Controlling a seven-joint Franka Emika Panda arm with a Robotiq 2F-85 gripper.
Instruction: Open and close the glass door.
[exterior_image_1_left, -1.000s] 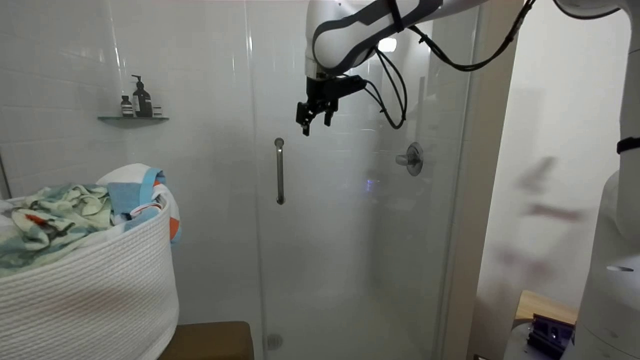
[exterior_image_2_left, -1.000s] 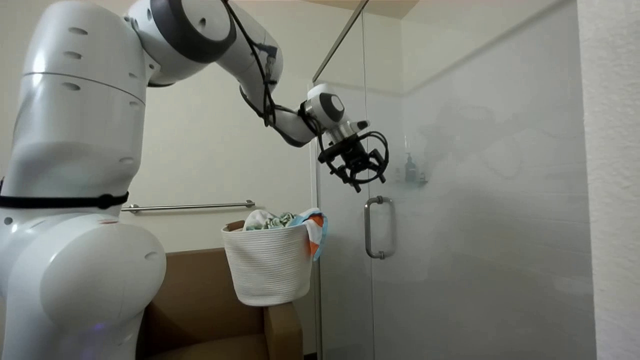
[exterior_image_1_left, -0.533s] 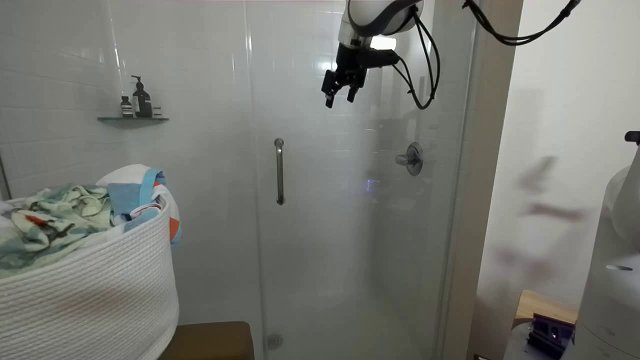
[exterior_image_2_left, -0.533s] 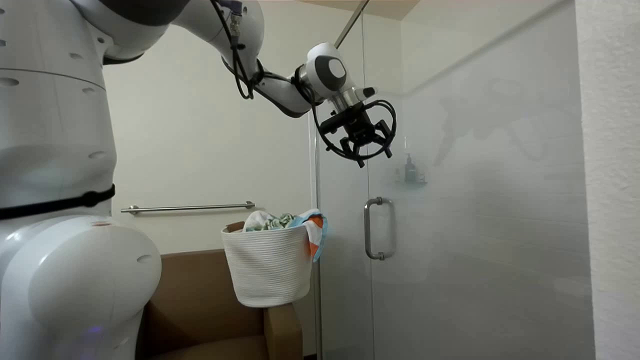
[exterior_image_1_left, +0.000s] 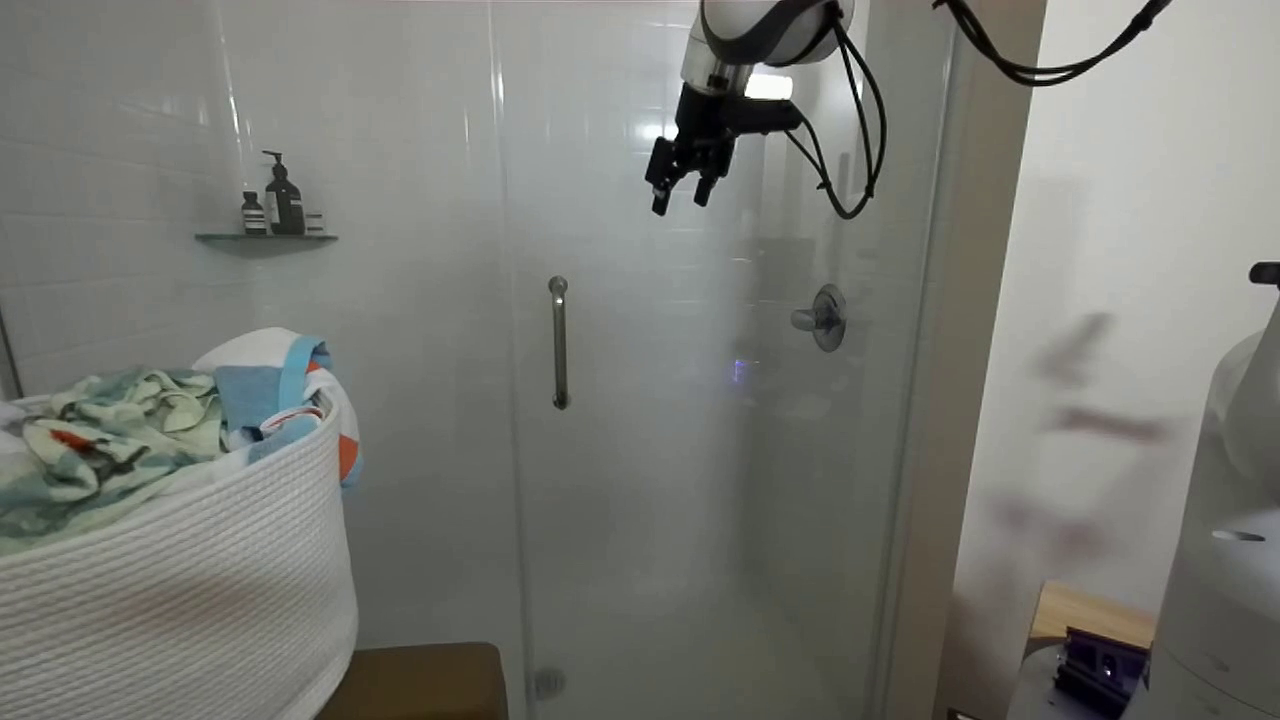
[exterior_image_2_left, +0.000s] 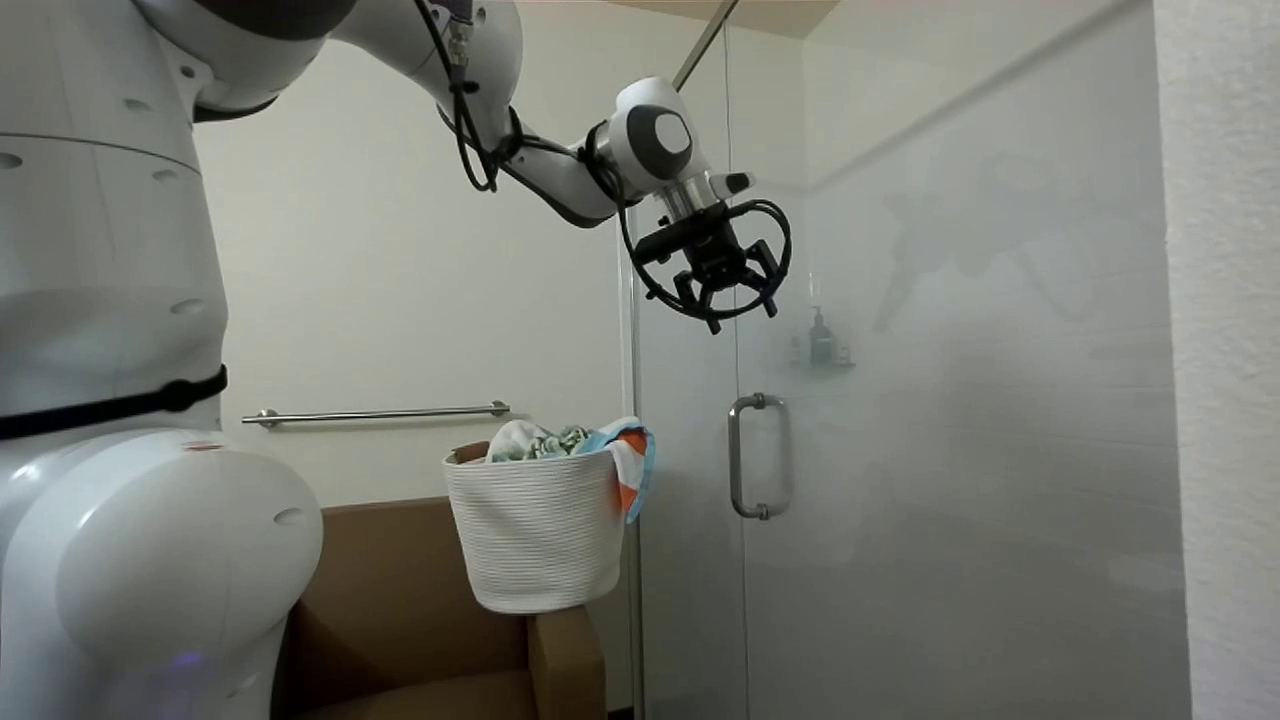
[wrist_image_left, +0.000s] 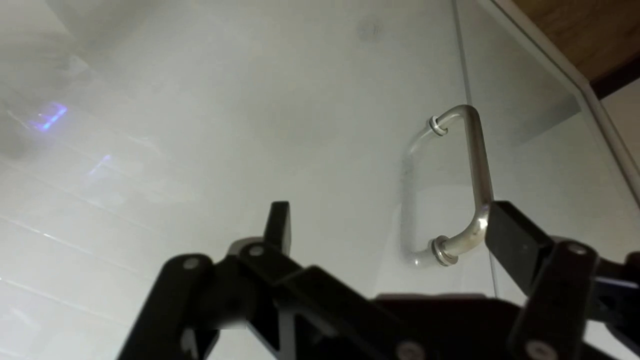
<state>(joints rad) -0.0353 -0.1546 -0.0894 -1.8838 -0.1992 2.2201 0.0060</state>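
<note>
Your pincer (exterior_image_1_left: 682, 205) is wide and holds nothing. The glass door (exterior_image_1_left: 690, 480) is beyond it and looks closed. The bar handle (wrist_image_left: 478, 155) of this door lies below the pincer and off to its side, well apart, with the long axis vertical. I think you must go down and sideways first, then grip across this bar.

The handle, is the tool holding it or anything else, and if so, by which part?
Nothing is held: the tool is open, higher than the handle and apart from it in both exterior views.
</note>
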